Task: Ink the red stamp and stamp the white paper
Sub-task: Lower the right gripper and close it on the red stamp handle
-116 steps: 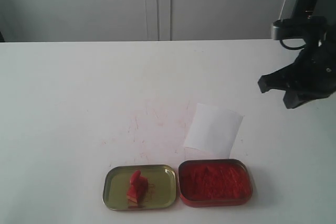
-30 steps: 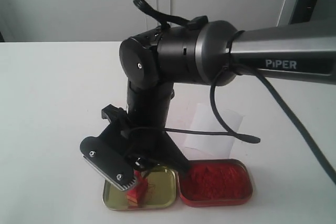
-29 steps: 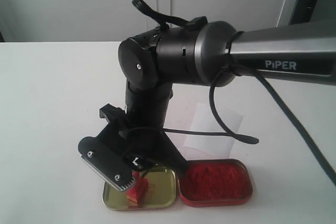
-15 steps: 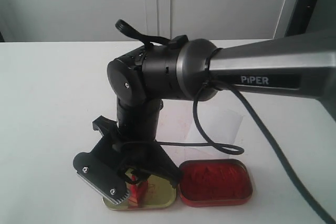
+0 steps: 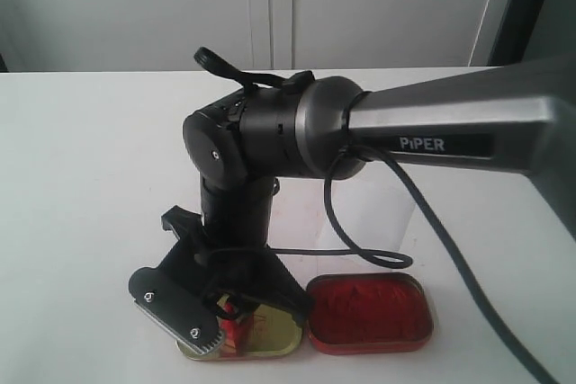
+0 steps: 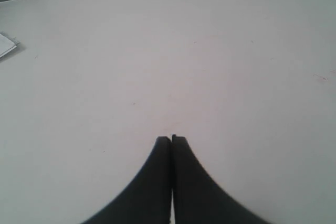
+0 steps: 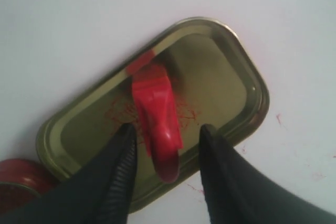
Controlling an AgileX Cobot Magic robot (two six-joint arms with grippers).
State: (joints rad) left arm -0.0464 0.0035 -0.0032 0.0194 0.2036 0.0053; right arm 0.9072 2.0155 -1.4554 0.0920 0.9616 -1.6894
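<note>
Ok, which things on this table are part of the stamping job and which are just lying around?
For the job: red stamp, red ink tin, white paper (partly hidden), open right hand straddling the stamp.
Just lying about: gold tin under the stamp, shut left hand, idle.

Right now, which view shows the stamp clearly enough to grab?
Right wrist view: red stamp sharp, inside the open right gripper. Exterior view: arm shades and half hides it. Left wrist view: just table, left gripper a dark silhouette.

stamp in tray left of ink tin
</note>
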